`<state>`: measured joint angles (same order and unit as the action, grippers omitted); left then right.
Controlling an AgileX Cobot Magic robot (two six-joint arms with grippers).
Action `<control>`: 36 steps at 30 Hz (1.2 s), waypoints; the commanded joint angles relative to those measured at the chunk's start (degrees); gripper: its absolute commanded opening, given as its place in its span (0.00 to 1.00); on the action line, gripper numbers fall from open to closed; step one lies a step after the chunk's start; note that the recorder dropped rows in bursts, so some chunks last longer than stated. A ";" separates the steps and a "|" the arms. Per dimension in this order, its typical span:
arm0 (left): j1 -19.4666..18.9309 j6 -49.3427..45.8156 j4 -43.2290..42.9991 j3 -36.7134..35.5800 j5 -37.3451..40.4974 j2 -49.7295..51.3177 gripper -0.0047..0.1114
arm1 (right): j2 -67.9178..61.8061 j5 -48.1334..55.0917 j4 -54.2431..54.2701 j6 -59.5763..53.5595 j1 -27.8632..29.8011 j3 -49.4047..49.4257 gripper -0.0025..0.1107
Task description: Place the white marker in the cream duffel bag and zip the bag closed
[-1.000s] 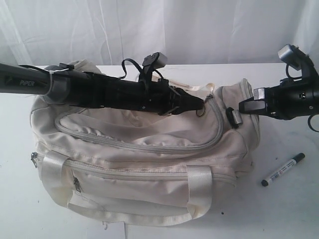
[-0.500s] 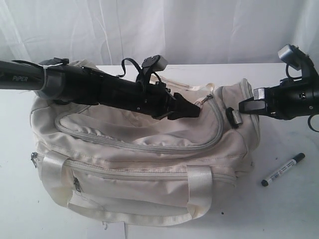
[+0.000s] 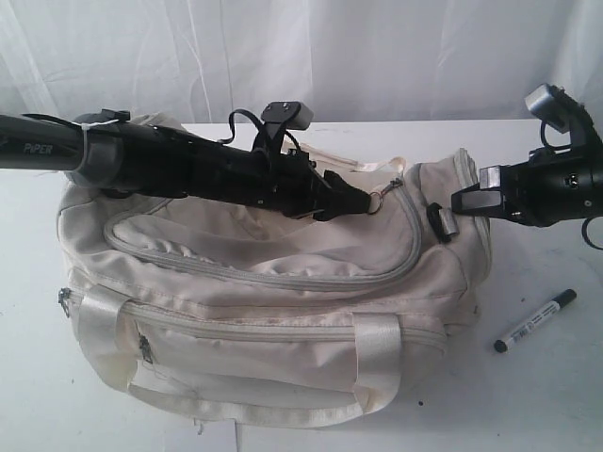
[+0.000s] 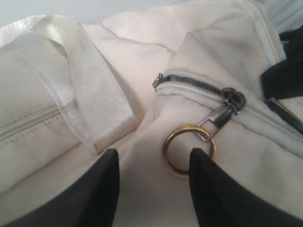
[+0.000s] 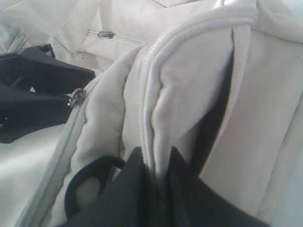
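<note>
One cream duffel bag (image 3: 254, 282), one white marker (image 3: 535, 321), two hands: left hand (image 4: 154, 189), right hand (image 5: 156, 189).

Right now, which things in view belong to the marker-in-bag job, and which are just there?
Job:
cream duffel bag
its ring pull
white marker, loose beside the bag
left gripper, open by the pull
right gripper, pinching the bag's end

Just there:
white table
white curtain behind

Left hand (image 4: 154, 158) spread, right hand (image 5: 155, 165) clamped
</note>
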<state>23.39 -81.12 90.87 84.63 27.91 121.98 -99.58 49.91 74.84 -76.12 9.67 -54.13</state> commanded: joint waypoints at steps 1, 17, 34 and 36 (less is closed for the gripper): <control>0.17 -3.31 3.94 0.17 1.17 -0.54 0.48 | 0.02 1.63 0.28 -0.78 0.03 -0.08 0.12; 1.97 -6.12 0.60 0.17 -1.76 -0.29 0.48 | 0.02 2.08 1.61 -0.78 0.03 -0.08 0.12; 3.16 -5.76 1.11 5.04 -1.34 1.69 0.48 | 0.02 2.95 2.00 -1.23 0.03 -0.08 0.12; 3.62 -5.60 0.03 5.13 -1.47 2.23 0.46 | 0.02 3.19 2.00 -1.23 0.03 -0.08 0.12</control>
<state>26.01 -87.02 90.91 89.28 25.69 123.54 -99.58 51.09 76.34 -76.50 9.67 -54.13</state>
